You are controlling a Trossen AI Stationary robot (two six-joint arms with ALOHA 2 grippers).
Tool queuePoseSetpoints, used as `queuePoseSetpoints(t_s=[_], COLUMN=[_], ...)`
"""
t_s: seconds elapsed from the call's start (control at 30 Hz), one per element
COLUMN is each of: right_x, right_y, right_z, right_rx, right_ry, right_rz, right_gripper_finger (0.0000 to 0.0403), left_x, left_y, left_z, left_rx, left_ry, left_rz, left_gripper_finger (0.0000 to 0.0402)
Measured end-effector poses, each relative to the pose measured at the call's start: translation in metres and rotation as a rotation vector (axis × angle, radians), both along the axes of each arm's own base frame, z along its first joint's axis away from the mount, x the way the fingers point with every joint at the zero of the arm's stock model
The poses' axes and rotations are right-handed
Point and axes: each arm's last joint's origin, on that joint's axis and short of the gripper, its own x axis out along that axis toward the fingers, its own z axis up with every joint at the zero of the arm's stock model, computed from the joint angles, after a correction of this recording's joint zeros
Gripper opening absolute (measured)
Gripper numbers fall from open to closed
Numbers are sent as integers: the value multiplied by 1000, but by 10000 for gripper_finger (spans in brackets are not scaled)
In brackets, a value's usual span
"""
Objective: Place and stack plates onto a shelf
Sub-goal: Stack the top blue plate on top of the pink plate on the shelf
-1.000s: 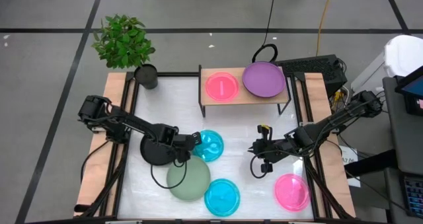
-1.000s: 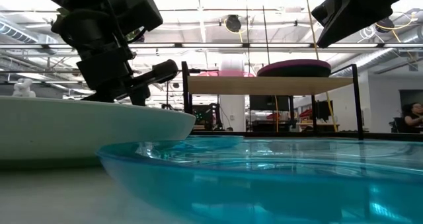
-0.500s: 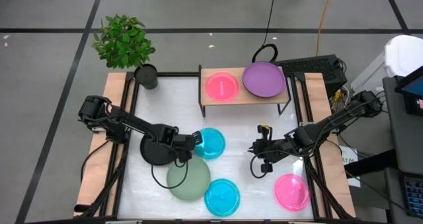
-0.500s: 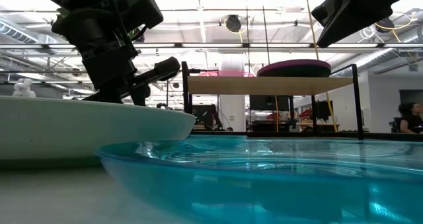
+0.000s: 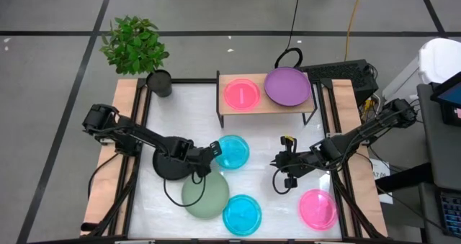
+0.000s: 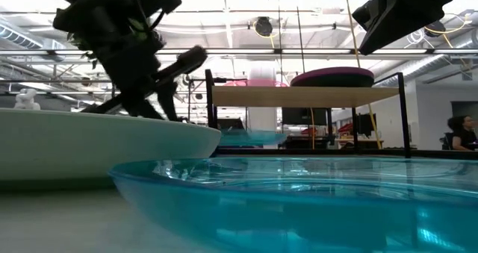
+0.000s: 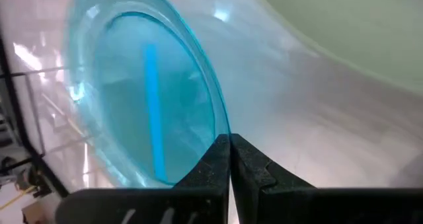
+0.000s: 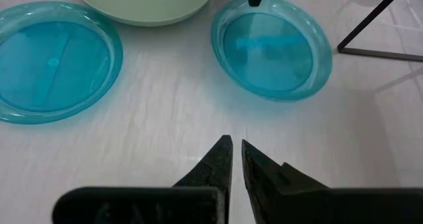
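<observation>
Since a second ago the cyan plate (image 5: 233, 151) has shifted toward the shelf (image 5: 266, 104) and come up off the tabletop (image 5: 288, 136), pinched at its rim by the left end effector (image 5: 214, 151), whose fingers are clamped on it. It hangs over the middle of the tabletop, short of the shelf at the far edge. My worry is the thin edge grip: the plate could swivel or slip out on the way, or clip the shelf's front edge if it is carried too low.

Counted from above: two cyan plates (the other (image 5: 241, 214) near the front edge), two pink, one on the shelf (image 5: 241, 94) and one (image 5: 318, 208) at the front right corner, one purple (image 5: 287, 86) on the shelf, one sage green (image 5: 205, 194), one dark (image 5: 169, 163) under the left arm. The right end effector (image 5: 282, 163) waits right of centre, fingers nearly together and empty.
</observation>
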Motion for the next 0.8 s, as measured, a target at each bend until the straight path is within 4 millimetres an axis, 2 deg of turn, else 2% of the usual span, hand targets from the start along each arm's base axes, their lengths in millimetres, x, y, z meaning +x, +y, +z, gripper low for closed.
queuePoseSetpoints(t_s=[0.47, 0.8], right_x=[-1, -5], right_y=[0, 6], right_z=[-1, -1], right_rx=[3, 14], right_ry=[14, 20], right_rz=[-6, 11], right_gripper_finger=[18, 11], left_x=[8, 18], left_y=[-7, -12], left_z=[47, 82], left_rx=[-55, -56], left_ry=[-164, -187], left_rz=[8, 34], left_gripper_finger=[3, 3])
